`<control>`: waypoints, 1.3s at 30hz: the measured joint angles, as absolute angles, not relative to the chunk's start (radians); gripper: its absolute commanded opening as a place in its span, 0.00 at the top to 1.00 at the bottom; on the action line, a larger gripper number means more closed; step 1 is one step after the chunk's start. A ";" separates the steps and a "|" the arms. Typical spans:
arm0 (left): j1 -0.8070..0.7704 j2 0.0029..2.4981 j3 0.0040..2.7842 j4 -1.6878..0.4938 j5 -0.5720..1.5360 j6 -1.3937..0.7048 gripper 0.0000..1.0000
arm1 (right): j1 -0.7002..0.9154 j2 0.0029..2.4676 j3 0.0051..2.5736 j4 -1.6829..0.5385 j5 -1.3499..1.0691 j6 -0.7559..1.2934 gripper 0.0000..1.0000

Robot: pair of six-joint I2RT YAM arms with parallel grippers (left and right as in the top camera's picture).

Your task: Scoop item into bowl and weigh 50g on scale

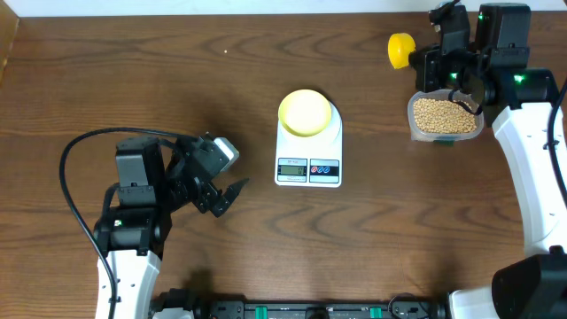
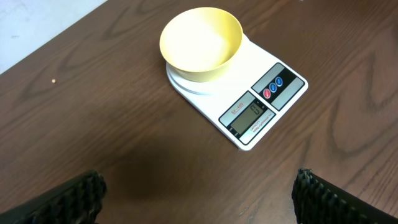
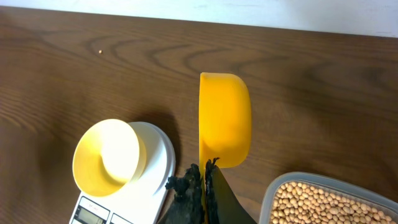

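Observation:
The empty pale yellow-green bowl (image 1: 306, 112) sits on the white scale (image 1: 308, 152) at the table's middle; the left wrist view shows the bowl (image 2: 200, 42) on the scale (image 2: 273, 93) too. The tan beans (image 1: 443, 115) fill a clear tub at the far right. My right gripper (image 1: 431, 64) is shut on the handle of the bright yellow scoop (image 1: 401, 50), held left of the tub. In the right wrist view the scoop (image 3: 224, 118) looks empty, between the bowl (image 3: 106, 155) and the beans (image 3: 323, 202), with the gripper (image 3: 204, 180) below it. My left gripper (image 1: 226, 197) is open and empty, left of the scale.
The clear plastic tub (image 1: 415, 133) stands close to the table's right back edge. A black cable (image 1: 75, 177) loops by the left arm. A single stray bean (image 2: 55, 80) lies on the wood to the left of the scale.

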State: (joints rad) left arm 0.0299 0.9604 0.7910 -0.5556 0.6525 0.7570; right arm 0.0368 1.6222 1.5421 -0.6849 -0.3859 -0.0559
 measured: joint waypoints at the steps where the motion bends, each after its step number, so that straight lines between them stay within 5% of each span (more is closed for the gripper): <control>1: 0.030 0.960 0.791 -0.556 0.653 0.757 0.02 | 0.037 1.622 1.542 -0.685 -0.385 -0.056 0.99; 26: 0.030 0.960 0.791 -0.555 0.653 0.757 0.02 | -0.046 1.622 1.626 -0.701 -0.211 0.121 0.99; 39: 0.030 0.960 0.791 -0.553 0.653 0.757 0.02 | -0.277 1.729 1.982 -1.227 -0.259 0.164 0.99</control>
